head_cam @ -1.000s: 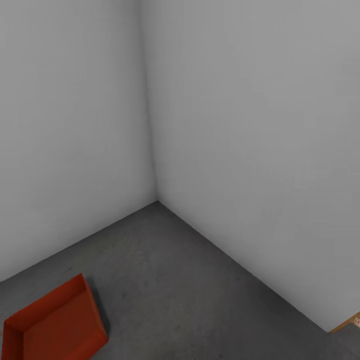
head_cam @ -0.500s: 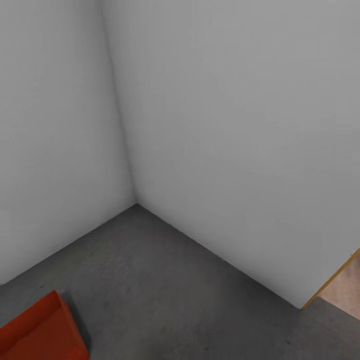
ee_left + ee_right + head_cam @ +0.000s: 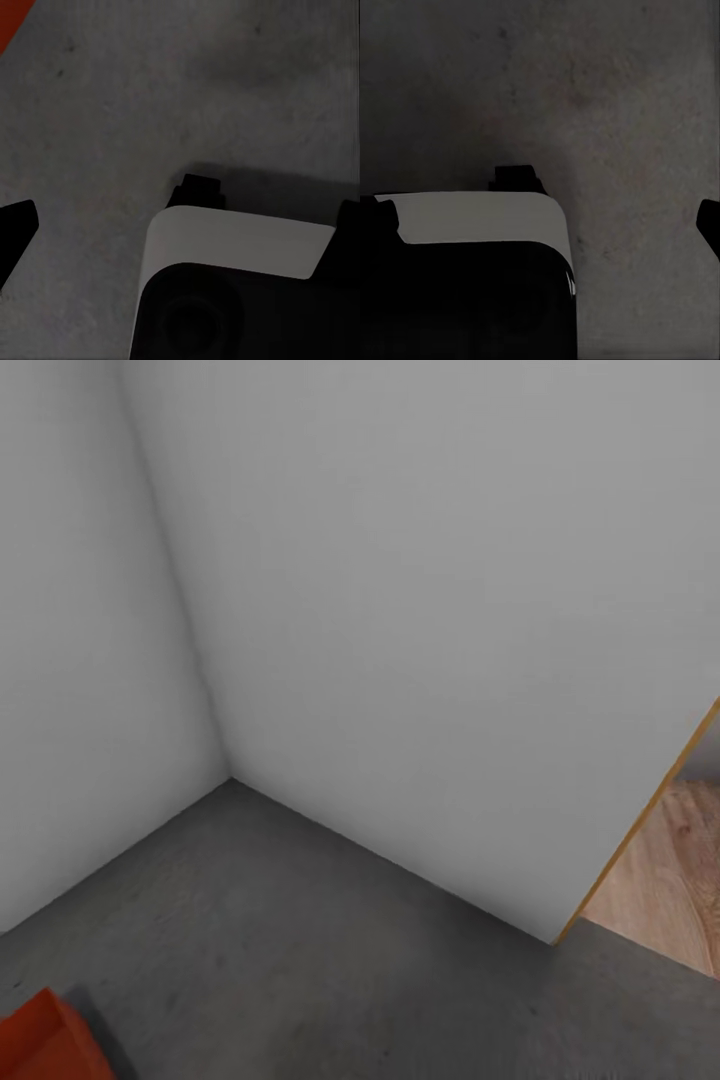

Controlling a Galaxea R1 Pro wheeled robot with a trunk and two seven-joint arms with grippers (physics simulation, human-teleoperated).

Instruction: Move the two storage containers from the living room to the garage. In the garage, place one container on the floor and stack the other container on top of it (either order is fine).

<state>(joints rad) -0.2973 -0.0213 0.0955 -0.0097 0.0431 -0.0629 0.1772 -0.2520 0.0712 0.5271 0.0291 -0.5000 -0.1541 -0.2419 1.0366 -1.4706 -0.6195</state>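
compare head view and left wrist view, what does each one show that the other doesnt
Head view alone: two pale grey walls meeting in a corner, and a doorway edge with wood-plank flooring beyond it. Left wrist view alone: the gripper's own white and black housing behind its jaws, and a dark fingertip at the frame's edge. Shared: the grey concrete floor and a sliver of an orange-red container resting on it.

A rounded white shell panel over a glossy black housing [image 3: 225, 292] is seen behind the left jaws, with black blocky finger parts [image 3: 196, 191] beside it. The same white-over-black housing [image 3: 472, 262] is seen behind the right jaws.
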